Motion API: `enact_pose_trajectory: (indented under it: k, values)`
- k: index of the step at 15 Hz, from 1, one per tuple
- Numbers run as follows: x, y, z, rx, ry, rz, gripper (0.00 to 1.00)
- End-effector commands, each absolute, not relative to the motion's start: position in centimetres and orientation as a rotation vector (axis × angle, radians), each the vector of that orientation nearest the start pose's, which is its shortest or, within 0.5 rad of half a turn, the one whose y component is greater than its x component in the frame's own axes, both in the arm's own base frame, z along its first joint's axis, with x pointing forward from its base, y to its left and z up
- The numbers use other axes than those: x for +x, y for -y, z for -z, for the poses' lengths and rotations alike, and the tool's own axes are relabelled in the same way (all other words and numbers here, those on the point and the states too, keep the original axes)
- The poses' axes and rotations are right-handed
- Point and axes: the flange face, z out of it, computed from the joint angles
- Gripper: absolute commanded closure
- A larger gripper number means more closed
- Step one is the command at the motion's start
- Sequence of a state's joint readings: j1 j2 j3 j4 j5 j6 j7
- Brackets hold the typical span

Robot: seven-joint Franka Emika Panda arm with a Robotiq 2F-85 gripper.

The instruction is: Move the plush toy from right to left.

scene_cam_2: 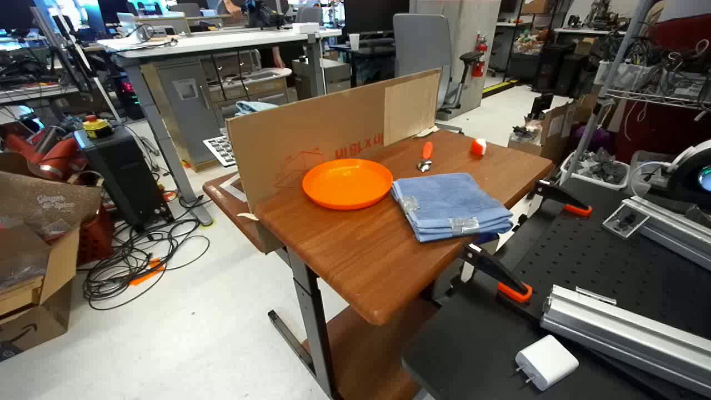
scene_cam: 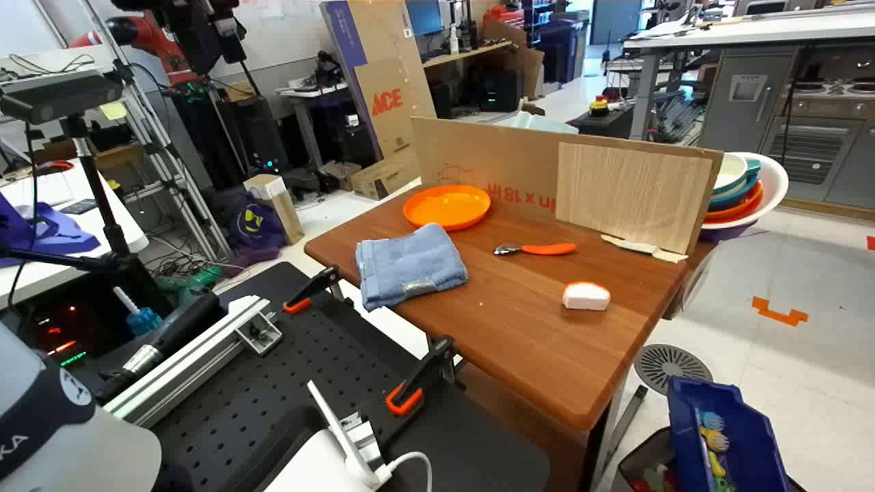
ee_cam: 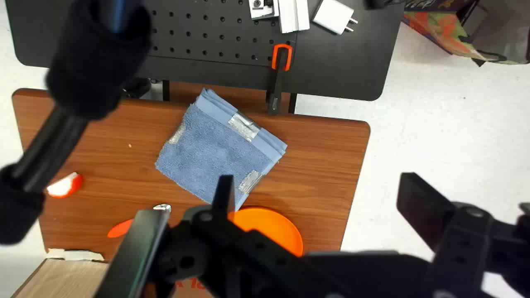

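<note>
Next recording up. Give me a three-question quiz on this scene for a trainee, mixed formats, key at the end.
1. True or false: the plush toy lies directly on the brown table.

2. Which of these carries silvery patches?
A) the plush toy
B) the blue cloth
C) the orange plate

3. Fill in one word, open or shut: in the wrist view, the tool is ____.

Key:
1. True
2. B
3. open

Free, from here: bare worktop (scene_cam: 509,348) on every side of the plush toy (scene_cam: 586,298); a strip between blue cloth (scene_cam: 410,266) and orange-handled tool (scene_cam: 550,249). In the way: cardboard panel (scene_cam: 492,160), upright, along one long edge; clamps (scene_cam: 425,372) beside the opposite one.
</note>
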State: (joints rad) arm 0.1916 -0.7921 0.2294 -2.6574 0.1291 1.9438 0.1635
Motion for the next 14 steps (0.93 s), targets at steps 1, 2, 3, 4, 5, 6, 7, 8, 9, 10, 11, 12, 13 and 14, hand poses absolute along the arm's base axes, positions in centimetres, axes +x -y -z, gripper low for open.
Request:
enact_pose_trajectory:
  k: [1, 2, 3, 4, 5, 6, 7, 8, 9, 10, 11, 12, 13, 14]
  values:
    - [29.2, -14.2, -47.5, -3.152, 0.242, 0.120, 0.00]
    - [29.2, -14.2, -47.5, -3.152, 0.242, 0.120, 0.00]
    - [29.2, -14.2, -47.5, -3.152, 0.242, 0.120, 0.00]
    - [29.2, -14.2, -47.5, -3.152, 0.242, 0.120, 0.00]
    - [29.2, -14.2, -47.5, -3.152, 0.242, 0.120, 0.00]
    - [29.2, -14.2, -47.5, -3.152, 0.242, 0.120, 0.00]
    - [29.2, -14.2, -47.5, -3.152, 0.242, 0.120, 0.00]
    - [29.3, -14.0, -47.6, -3.148, 0.248, 0.142, 0.00]
    - [29.4, -13.9, -47.7, -3.142, 0.243, 0.157, 0.00]
    - [29.7, -13.6, -47.9, -3.131, 0.232, 0.173, 0.00]
    - [29.9, -13.3, -48.0, -3.121, 0.222, 0.185, 0.00]
    - [30.3, -12.8, -48.3, -3.105, 0.202, 0.207, 0.00]
    - [30.7, -12.3, -48.5, -3.094, 0.187, 0.223, 0.00]
    - [31.2, -11.6, -48.8, -3.080, 0.157, 0.244, 0.00]
